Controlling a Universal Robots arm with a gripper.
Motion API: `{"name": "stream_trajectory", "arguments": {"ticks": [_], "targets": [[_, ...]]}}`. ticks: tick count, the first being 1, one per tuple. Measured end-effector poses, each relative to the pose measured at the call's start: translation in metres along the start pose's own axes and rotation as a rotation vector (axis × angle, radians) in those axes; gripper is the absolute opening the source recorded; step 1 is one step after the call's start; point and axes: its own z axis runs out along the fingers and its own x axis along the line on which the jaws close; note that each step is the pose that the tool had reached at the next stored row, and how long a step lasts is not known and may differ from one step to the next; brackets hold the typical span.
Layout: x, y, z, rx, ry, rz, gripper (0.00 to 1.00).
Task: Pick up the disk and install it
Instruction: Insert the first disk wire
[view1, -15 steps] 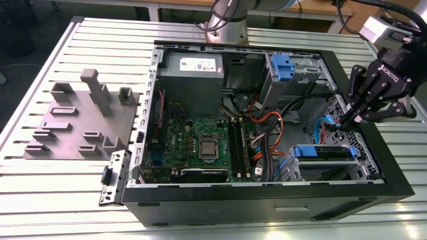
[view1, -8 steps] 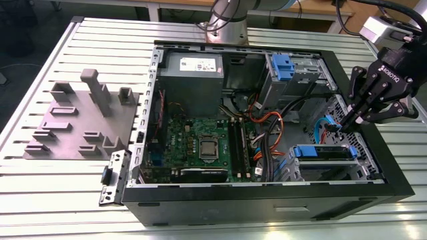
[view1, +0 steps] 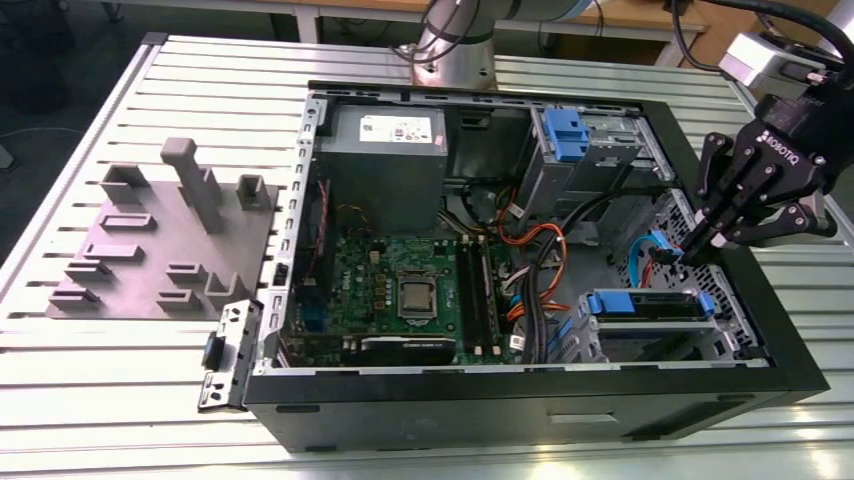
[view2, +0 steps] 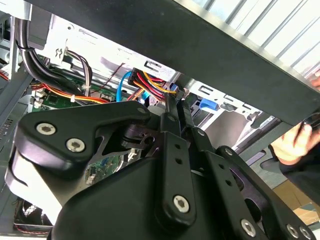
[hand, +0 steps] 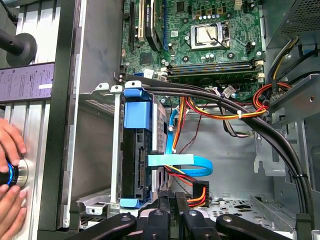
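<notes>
One disk (view1: 647, 303), open case (view1: 534, 400), slatted metal table (view1: 107, 360)

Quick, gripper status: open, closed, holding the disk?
Gripper: closed, holding nothing. The disk sits in the drive cage, not gripped.

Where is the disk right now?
The disk sits in a metal bay inside the computer case, toward the exterior view's right, near the gripper.
</notes>
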Motion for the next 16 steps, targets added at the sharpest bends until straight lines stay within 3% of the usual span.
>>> {"name": "stream_trajectory", "arguments": {"ticks": [3,6,10,12,16], "targets": [[0.0000,0.0000,0.0000,0.0000,0.0001,0.000,0.17],[0.0001,0.0077,0.0014,0.0029,0.0000,0.001,0.17],[0.0004,0.0092,0.0017,0.0037,-0.0003,0.001,0.17],[0.0024,0.0104,0.0024,0.0060,-0.0066,0.000,0.17],[0.0074,0.0116,0.0037,0.0101,-0.0273,-0.003,0.17]]}}
